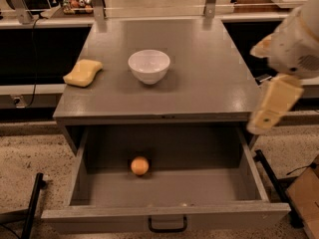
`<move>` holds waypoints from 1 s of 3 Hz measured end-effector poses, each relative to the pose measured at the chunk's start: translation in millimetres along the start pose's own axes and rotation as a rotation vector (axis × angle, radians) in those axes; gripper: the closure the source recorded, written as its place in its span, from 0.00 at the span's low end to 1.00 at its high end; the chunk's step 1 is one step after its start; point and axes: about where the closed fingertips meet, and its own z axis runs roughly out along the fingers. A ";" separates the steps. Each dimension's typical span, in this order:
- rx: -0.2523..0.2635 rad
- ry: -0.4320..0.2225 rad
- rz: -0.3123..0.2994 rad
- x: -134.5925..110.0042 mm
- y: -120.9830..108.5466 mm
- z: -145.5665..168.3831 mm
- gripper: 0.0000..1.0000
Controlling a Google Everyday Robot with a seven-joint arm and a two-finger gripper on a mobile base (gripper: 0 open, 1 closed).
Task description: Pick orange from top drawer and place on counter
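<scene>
Camera view: an orange (140, 166) is sitting inside the pulled-open top drawer (164, 217), left of its middle. The gripper (271, 108) is hovering above the drawer's right rear corner; it is open. A white bowl (149, 66) and yellow sponge (82, 72) are resting on the desk (209, 73) behind the drawer, the sponge leftmost

The gripper (273, 107), hanging at the right just beside the counter (209, 83), shows only as an indistinct pale shape, and its arm (299, 39) runs off the right edge. The top drawer (164, 185) has its rear hidden beneath the counter.
</scene>
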 end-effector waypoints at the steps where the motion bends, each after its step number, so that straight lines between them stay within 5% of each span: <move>1: -0.055 -0.168 0.046 -43.1 35.1 46.4 0.00; 2: -0.106 -0.273 0.121 -58.8 67.9 80.8 0.00; 3: -0.138 -0.284 0.095 -62.2 70.6 88.7 0.00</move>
